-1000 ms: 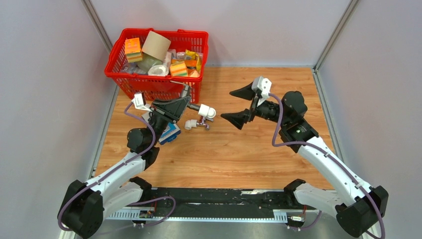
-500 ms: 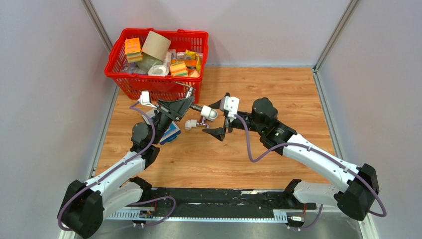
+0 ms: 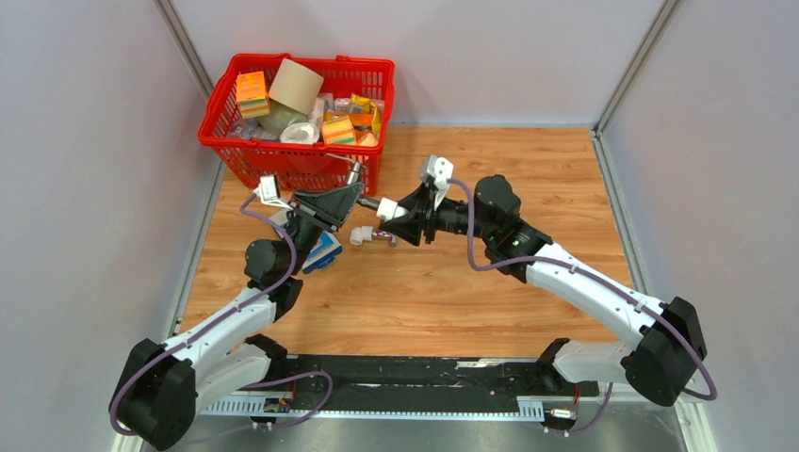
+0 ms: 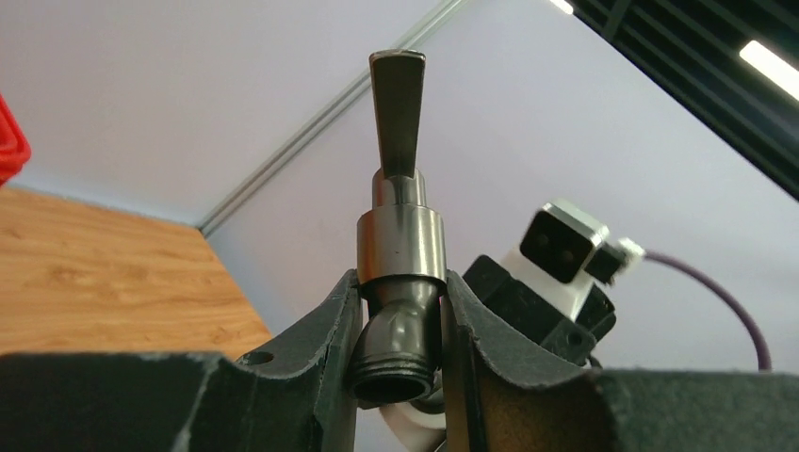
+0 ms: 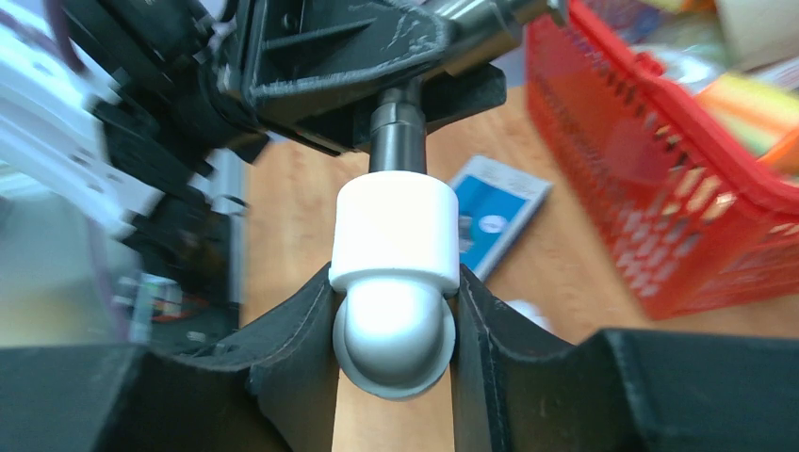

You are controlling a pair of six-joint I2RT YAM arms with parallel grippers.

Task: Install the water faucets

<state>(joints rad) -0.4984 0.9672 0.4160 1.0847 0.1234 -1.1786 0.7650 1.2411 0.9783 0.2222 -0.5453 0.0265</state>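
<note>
Left fingers (image 4: 316, 367) are closed to a narrow gap on the dark grey faucet (image 4: 399, 247), one pad on each side of its body just under the collar. Right fingers (image 5: 292, 363) are closed from both sides on the white elbow fitting (image 5: 396, 235) at the end of that faucet's stem. The left wrist view alone shows the threaded mouth facing the camera and the handle standing straight up, away from my fingers. The right wrist view alone shows the dark stem entering the elbow's collar. Only the top view gives position. There the faucet hangs above the surface (image 3: 471, 301), between my two arms and just in front of the red basket (image 3: 283, 160). Its stem axis runs roughly level from left to right, and the handle points toward the basket. The chrome faucet (image 3: 372, 235) lies on the surface just beneath, beside the blue-and-white box (image 3: 322, 252).
</note>
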